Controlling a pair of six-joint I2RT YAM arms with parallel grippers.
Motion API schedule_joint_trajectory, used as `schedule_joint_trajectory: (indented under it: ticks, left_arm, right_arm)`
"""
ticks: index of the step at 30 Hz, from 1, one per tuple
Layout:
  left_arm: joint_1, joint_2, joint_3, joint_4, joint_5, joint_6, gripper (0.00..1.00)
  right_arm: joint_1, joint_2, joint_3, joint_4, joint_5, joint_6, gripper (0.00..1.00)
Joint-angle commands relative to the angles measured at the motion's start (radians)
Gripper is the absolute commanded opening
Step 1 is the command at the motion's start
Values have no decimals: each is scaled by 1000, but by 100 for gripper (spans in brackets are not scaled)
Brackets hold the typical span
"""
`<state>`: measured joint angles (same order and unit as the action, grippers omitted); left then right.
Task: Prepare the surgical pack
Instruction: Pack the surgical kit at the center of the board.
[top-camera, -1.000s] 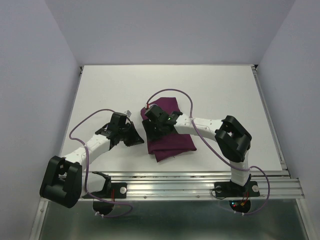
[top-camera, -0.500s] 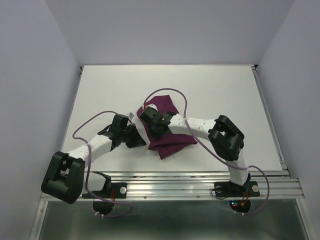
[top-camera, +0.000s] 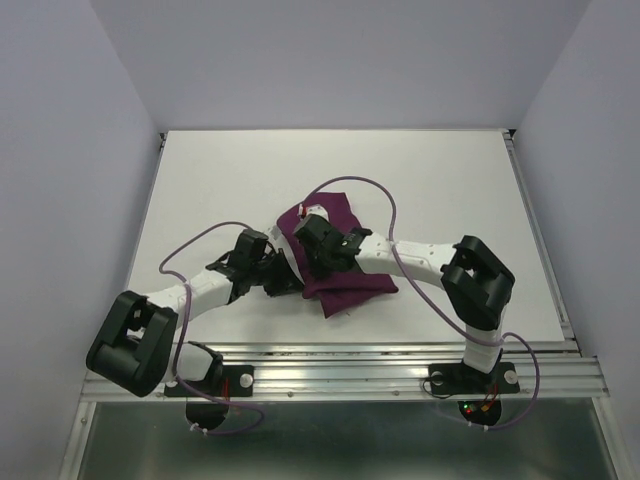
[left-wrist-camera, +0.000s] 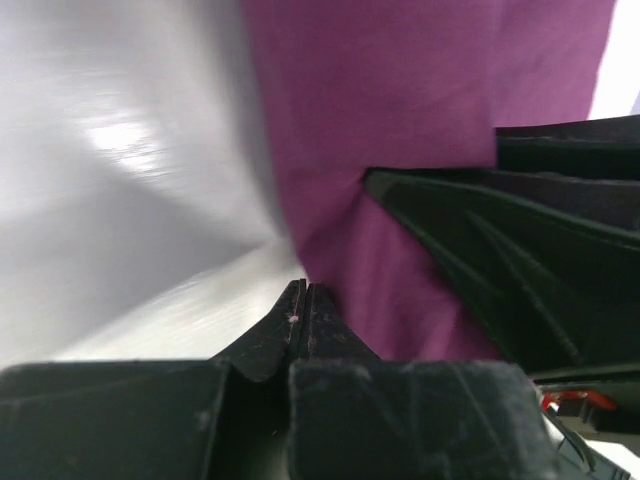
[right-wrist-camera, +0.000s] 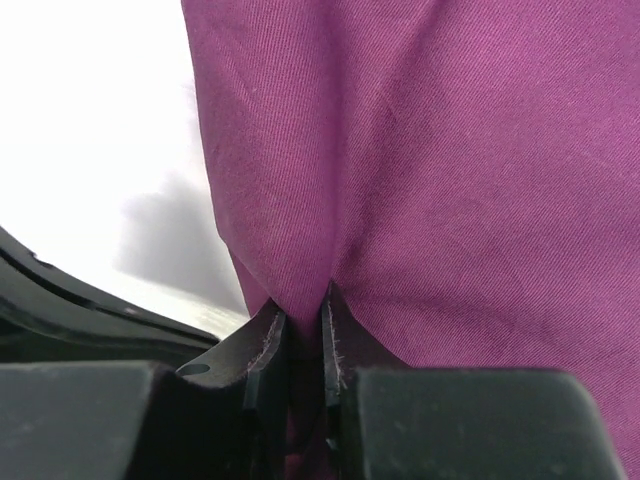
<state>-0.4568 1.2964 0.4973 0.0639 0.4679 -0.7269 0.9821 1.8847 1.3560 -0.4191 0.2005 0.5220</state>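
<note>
top view: the plum-purple folded cloth (top-camera: 352, 290) sits just below the middle of the frame on the white counter (top-camera: 220, 180), bunched into a lumpy bundle. both arms crowd its left side. the right gripper (top-camera: 312, 240) is down on the upper-left part of it and the left gripper (top-camera: 282, 282) is just beside the lower-left edge. no tray, scissors or gauze showing, maybe wrapped inside, can't say. a thin purple cable (top-camera: 350, 182) arcs over the top of the cloth.

left wrist view: the left gripper (left-wrist-camera: 300, 305) is pressed fully together at bottom centre, tip right at the cloth edge. can't tell if it has any fabric. the black body of the other arm (left-wrist-camera: 500, 250) fills the right side, really close.

right wrist view: the right gripper (right-wrist-camera: 298, 320) is clamped on a pinched ridge of the cloth at bottom centre.

my take: draw that fold across slow and low so the bundle doesn't drag. the main worry is the two wrists bumping, plus that cable snagging.
</note>
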Motion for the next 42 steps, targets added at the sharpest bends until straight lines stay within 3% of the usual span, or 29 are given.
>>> schedule_joint_trajectory:
  ticks: [1, 18, 31, 42]
  left_arm:
    - [-29, -2, 6, 79, 18, -31, 0]
    - [-100, 185, 66, 295, -6, -68, 0]
    - [-77, 81, 11, 195, -146, -62, 0]
    - [-54, 136, 49, 218, -123, -51, 0]
  right_arm:
    - [4, -81, 2, 132, -35, 99, 1]
    - [4, -122, 28, 163, -69, 128, 1]
    - [4, -153, -9, 166, -52, 139, 1]
    - [4, -150, -14, 167, -53, 144, 1]
